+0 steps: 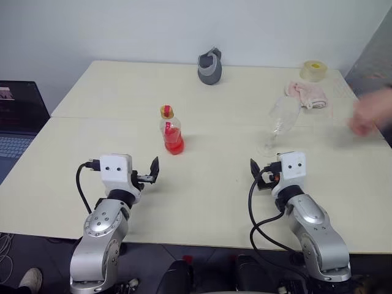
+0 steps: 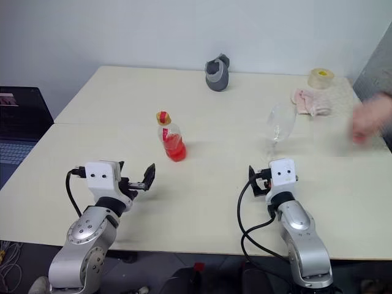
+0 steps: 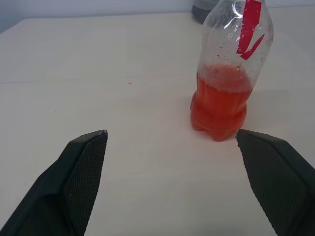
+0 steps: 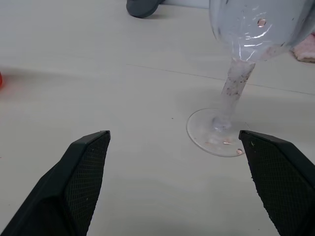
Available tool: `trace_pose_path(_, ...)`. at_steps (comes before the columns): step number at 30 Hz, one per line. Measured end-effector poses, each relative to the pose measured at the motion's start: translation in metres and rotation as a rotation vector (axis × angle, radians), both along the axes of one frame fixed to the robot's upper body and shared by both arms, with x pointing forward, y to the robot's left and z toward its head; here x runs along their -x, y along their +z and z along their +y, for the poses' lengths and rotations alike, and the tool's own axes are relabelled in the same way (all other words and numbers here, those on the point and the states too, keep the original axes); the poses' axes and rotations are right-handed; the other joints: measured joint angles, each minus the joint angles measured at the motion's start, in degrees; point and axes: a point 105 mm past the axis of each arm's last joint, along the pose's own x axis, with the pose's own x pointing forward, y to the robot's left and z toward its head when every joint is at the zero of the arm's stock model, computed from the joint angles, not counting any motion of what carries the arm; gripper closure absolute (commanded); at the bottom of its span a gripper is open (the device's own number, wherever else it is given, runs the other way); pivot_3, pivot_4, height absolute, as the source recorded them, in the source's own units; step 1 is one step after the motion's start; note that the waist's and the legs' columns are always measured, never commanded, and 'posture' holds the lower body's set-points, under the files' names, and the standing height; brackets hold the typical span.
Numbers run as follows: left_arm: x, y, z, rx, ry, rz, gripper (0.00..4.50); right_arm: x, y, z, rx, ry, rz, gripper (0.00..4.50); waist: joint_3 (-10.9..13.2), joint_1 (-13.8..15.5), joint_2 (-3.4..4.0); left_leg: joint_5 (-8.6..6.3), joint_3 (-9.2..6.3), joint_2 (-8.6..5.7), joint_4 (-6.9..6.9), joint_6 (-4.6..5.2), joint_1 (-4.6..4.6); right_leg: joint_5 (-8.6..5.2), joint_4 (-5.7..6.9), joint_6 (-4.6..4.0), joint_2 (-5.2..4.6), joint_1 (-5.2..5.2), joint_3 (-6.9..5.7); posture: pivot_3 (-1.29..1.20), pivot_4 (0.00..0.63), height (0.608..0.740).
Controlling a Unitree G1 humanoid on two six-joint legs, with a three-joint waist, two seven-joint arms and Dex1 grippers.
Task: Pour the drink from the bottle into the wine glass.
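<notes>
On the table, capped bottle (image 1: 172,130) about half full of red-orange drink (image 3: 219,109), both jaws spread.

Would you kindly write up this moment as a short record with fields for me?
bottle: upright on the table, cap on, roughly half full of red-orange drink
wine glass: standing ahead of the right gripper, no drink in it
left gripper: open, short of the bottle, holding nothing
right gripper: open, short of the glass, holding nothing
person's hand: over the table's right edge
other items: grey object, tape roll, pink cloth, laptop
</notes>
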Motion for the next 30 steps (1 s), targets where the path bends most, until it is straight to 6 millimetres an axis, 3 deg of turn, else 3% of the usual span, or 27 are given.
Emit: trace_pose_path(30,0.0010,0.0003,0.0003,0.015,-0.005,-0.001,0.03,0.0004,0.0003,0.0006,-0.001,0.019,0.000,0.00,0.0,0.0,0.00,0.00,-0.01,0.00,0.00,0.00,0.00,0.00,0.00,0.00,0.00,0.00,0.00,0.00,0.150,0.740)
